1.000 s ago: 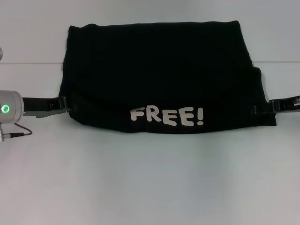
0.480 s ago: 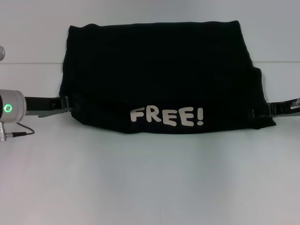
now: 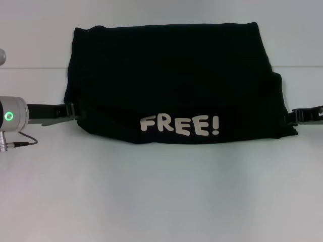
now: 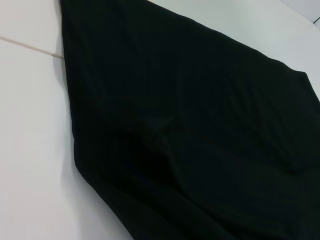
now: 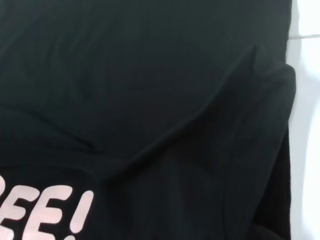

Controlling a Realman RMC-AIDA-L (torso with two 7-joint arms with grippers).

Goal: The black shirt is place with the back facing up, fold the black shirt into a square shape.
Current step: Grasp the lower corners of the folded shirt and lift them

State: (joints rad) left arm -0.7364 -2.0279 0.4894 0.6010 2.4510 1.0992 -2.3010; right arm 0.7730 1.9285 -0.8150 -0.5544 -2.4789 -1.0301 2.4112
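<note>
The right hand has drawn back rightward, off the shirt to its right edge. The shirt's near right corner has stayed about where it was.

One soft black short-sleeved T-shirt with cream "FREE!" lettering, folded, on one white table. Two black rigid grippers: left gripper at one side edge, right gripper at the other.

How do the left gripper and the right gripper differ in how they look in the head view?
The left gripper comes with much of its arm, including a silver housing with a green light; the right gripper shows only a short black part at the picture's edge. Both sit at the side edges of the black shirt.
</note>
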